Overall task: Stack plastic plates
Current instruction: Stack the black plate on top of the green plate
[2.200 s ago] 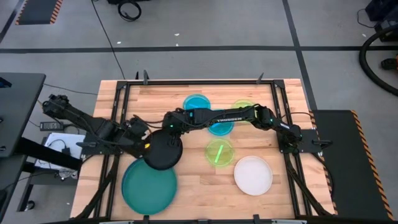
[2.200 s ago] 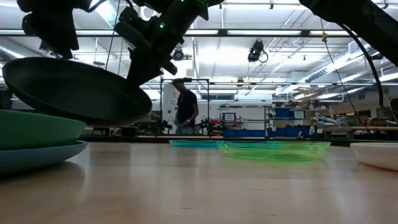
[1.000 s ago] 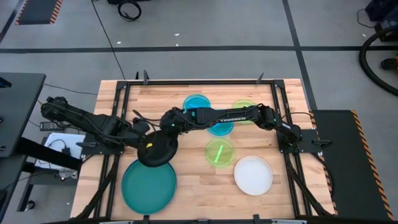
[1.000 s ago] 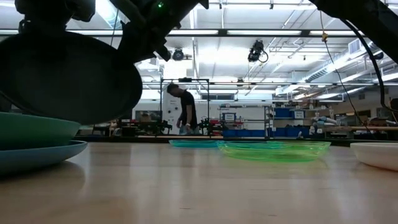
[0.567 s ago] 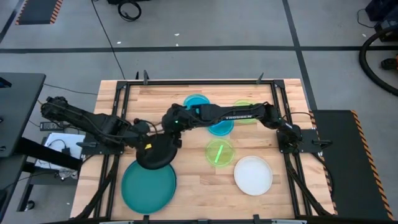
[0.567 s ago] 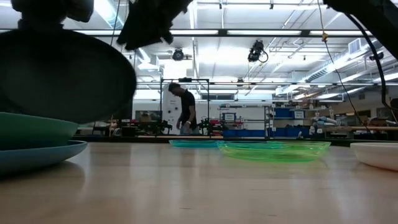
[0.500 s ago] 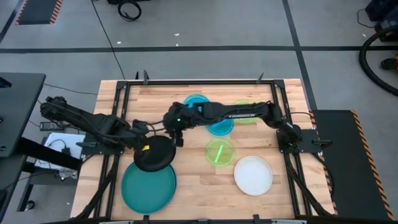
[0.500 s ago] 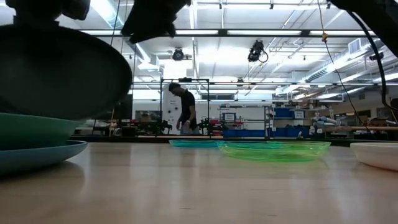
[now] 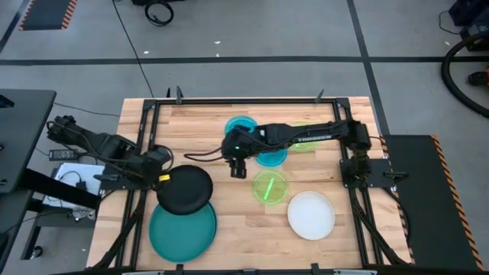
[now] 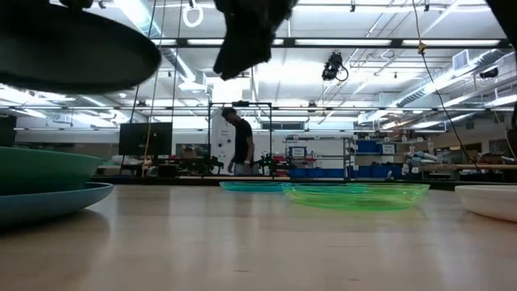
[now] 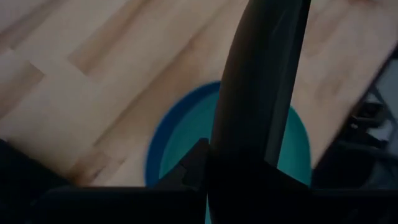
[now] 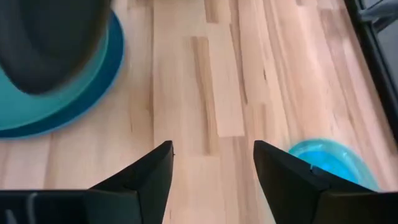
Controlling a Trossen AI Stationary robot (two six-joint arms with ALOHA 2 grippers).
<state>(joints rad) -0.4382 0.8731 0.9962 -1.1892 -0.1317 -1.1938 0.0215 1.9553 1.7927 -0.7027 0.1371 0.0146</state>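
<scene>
My left gripper (image 9: 162, 178) is shut on the black plate (image 9: 186, 191), which hangs in the air above the large teal plate (image 9: 183, 229). In the low view the black plate (image 10: 73, 48) is well above the teal plate (image 10: 36, 170), which rests in a blue plate (image 10: 56, 202). My right gripper (image 9: 238, 169) stands open near the table's middle, to the right of the black plate, with nothing between its fingers (image 12: 149, 177). On the table lie two cyan plates (image 9: 243, 125) (image 9: 270, 156), two lime green plates (image 9: 269, 186) (image 9: 299, 133) and a white plate (image 9: 311, 215). My left gripper pinches the black plate's rim on its left side (image 9: 166, 182) between the two fingers. The fingers come mostly downward from the table's left. In the left wrist view the plate's edge (image 11: 239, 140) runs out from between them. The plate is lifted clear, about level.
Black frame rails (image 9: 145, 137) run along the table's left, right and far sides. Bare wood (image 9: 229, 229) lies between the teal plate and the white plate. A person (image 10: 241, 141) stands far off in the room behind.
My right gripper has opened, let go of the black plate's far rim and gone toward the table's right edge. My left gripper has raised the black plate and drawn it a little left and nearer; the plate has gone from tilted to about level.
</scene>
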